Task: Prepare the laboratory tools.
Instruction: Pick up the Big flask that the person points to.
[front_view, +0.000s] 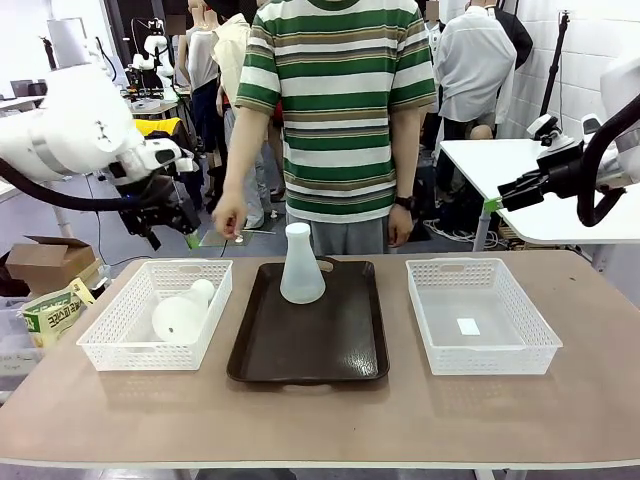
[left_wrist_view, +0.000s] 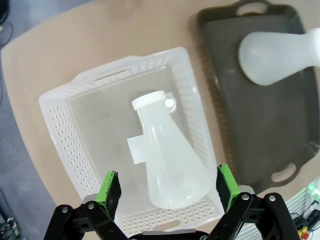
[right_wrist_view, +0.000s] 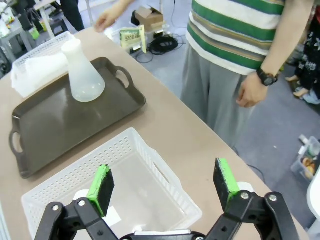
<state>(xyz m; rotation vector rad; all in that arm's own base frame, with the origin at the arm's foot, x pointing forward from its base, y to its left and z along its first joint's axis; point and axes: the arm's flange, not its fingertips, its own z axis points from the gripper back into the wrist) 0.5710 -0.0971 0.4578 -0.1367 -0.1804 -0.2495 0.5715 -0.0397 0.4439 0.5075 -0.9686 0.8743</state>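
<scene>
While person (front_view: 340, 120) stands behind tan table (front_view: 300, 420) in cluttered workshop: upright flask (front_view: 301, 268) on tray (front_view: 340, 350), lying flask (front_view: 182, 315) in left basket (front_view: 112, 340); left gripper (left_wrist_view: 167, 185), right gripper (right_wrist_view: 163, 184) spread wide, holding nothing.

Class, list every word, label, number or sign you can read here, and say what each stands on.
No text can be quoted.
Green and yellow carton beside the table: print too blurred to read.
White sticker in the right basket: no legible print.
White label in the left basket: looks blank.
Upright flask on the tray, lying flask in the left basket: no markings visible.
</scene>
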